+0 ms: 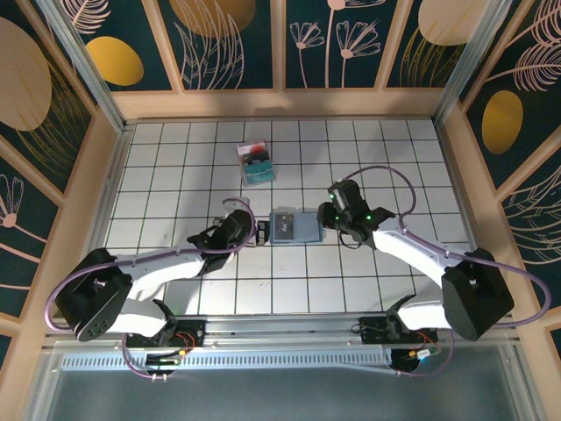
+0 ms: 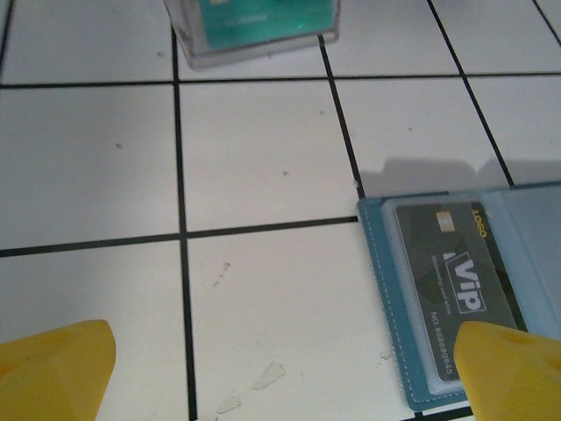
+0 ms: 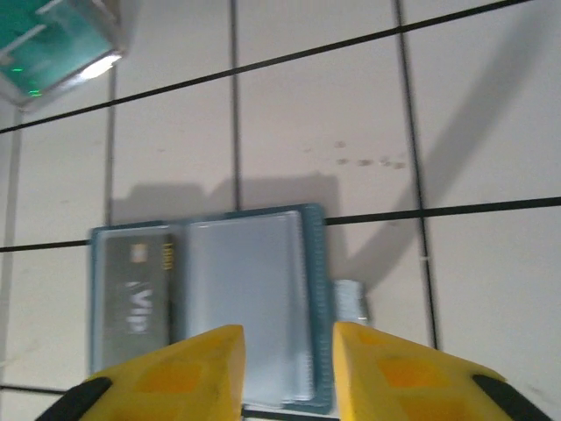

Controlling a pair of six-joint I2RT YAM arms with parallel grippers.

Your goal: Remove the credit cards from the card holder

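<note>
Leftmost, the white-shelled left arm stretches low from its base towards the middle of the glossy white tiled tabletop [image 1: 158, 175], and the left gripper [image 1: 253, 230] hovers beside the left edge of the card holder [image 1: 292, 226]. In the left wrist view its smooth yellow fingertips [image 2: 54, 370] stand wide apart, the left one over bare tile, the right one overlapping the card holder. Farther back sits a small clear plastic box [image 1: 256, 162] with teal and red showing through. The card holder, a flat slate-blue stitched wallet of two squarish halves, lies open at mid-table. Its left clear sleeve holds a dark grey plastic card [image 2: 449, 279] lettered "VIP" in white, and the right sleeve looks pale and glossy. The right gripper [image 3: 289, 368], on an arm bent in from the right, points down over the holder's right edge, its yellow fingers [image 3: 186, 368] parted by a narrow gap.
</note>
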